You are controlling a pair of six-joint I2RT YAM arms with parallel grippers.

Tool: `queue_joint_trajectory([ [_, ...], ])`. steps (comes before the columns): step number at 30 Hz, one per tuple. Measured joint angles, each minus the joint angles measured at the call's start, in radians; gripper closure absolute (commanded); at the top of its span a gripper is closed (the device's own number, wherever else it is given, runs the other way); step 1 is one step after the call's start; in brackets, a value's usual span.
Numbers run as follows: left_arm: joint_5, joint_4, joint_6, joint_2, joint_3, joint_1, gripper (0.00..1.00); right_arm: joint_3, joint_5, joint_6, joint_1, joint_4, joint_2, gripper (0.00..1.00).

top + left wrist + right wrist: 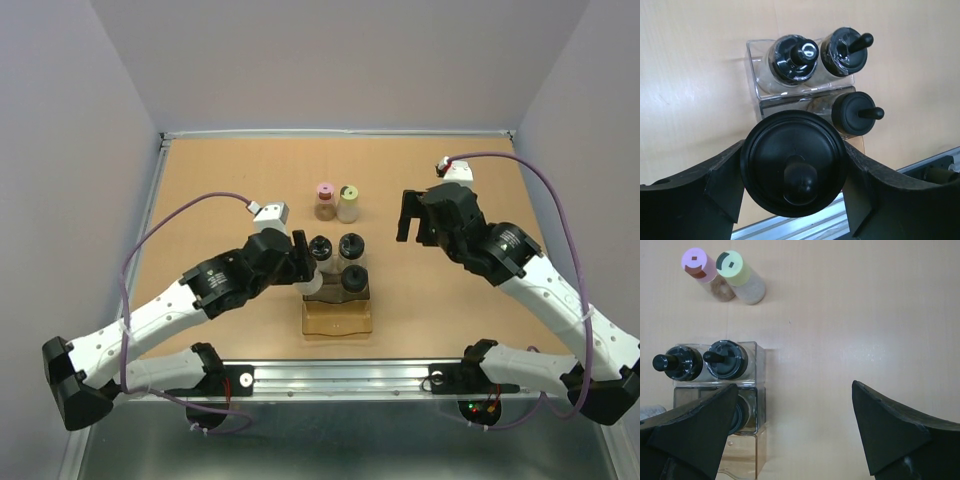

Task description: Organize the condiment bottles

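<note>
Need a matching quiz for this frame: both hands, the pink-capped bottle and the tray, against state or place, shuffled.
1 left hand
2 right hand
3 pink-capped bottle
4 tray

A standing on the table, outside the tray
B open, holding nothing
C holds three black-capped bottles
D closed on a black-capped bottle

Pairs: 1-D, 2-B, 3-A, 4-C

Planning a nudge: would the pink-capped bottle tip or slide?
Likely tips if pushed high: the pink-capped bottle stands upright, taller than wide. Round, so it would probably roll once down. The yellow-green-capped bottle close beside may get knocked.
</note>
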Motion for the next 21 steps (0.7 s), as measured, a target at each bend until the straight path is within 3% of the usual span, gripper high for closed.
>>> queue_joint_trajectory([
  [6, -0.131, 0.034, -0.106, 0.134, -0.009, -0.134, 1.00, -0.041, -0.005, 0.001, 0.000, 0.007, -0.021, 0.00],
  [15, -0.281, 0.077, -0.181, 0.236, -0.011, -0.177, 1.00, -0.066, -0.012, 0.005, 0.000, 0.007, -0.045, 0.00],
  [21, -0.310, 0.090, -0.214, 0.327, -0.011, -0.208, 1.00, -0.066, -0.012, 0.004, 0.000, 0.007, -0.045, 0.00],
])
